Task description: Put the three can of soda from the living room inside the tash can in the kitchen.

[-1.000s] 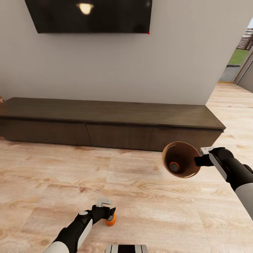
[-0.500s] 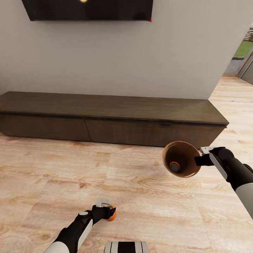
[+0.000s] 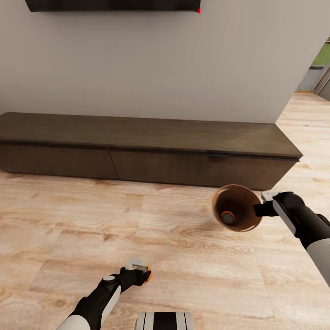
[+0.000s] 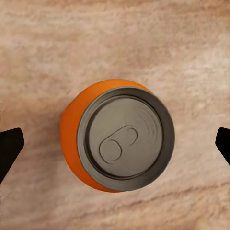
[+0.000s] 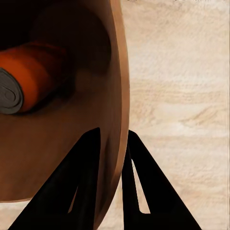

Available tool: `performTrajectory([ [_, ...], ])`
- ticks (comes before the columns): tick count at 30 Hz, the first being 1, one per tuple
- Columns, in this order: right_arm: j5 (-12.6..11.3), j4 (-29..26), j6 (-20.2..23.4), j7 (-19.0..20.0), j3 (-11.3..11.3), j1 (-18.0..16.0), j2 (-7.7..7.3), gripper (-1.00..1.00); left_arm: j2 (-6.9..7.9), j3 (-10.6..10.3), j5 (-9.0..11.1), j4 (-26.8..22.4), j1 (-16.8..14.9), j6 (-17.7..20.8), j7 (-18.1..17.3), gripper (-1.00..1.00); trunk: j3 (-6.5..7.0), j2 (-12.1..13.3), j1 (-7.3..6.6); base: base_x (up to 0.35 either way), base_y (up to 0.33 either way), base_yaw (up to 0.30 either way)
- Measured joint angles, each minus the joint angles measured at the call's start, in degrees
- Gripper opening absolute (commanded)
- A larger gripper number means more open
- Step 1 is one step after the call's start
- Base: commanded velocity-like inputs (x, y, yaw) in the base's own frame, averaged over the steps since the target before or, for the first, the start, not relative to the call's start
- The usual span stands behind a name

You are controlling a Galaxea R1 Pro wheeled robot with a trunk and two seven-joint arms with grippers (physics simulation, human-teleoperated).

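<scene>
An orange can of soda (image 3: 146, 275) stands upright on the wood floor, its grey top (image 4: 125, 139) facing the left wrist camera. My left gripper (image 3: 136, 269) hangs over it, open, with its dark fingertips (image 4: 9, 148) spread wide on either side and not touching the can (image 4: 72, 124). My right gripper (image 3: 259, 210) is shut on the rim of the tash can (image 3: 245, 201), held tipped with its copper mouth toward my head. A second orange can of soda (image 3: 227, 217) lies inside it (image 5: 33, 76), and both fingers (image 5: 86, 172) clamp the bin's wall (image 5: 112, 96).
A long, low dark wood cabinet (image 3: 146, 151) runs along the grey wall ahead, with the lower edge of a wall TV (image 3: 114, 5) above it. Wood floor (image 3: 192, 270) spreads between me and the cabinet. A doorway opens at the far right (image 3: 321, 73).
The whole view has shifted: TV and cabinet sit higher in the picture. My left gripper has moved further over the floor can. The right gripper still holds the bin the same way.
</scene>
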Motion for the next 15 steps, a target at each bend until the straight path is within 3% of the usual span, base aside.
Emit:
performTrajectory([
  [4,2.2,0.0,0.0,-0.1,-0.1,0.0,0.31,-1.00,0.02,0.0,0.0,-0.1,0.0,0.0,0.0,1.00,0.00,0.0,0.00,0.000,0.000,0.000],
  [15,2.5,0.1,0.0,0.0,0.0,0.0,0.47,-1.00,-0.03,-0.1,0.0,0.0,0.0,0.0,0.0,1.00,-0.22,0.0,0.03,0.000,0.000,0.000],
])
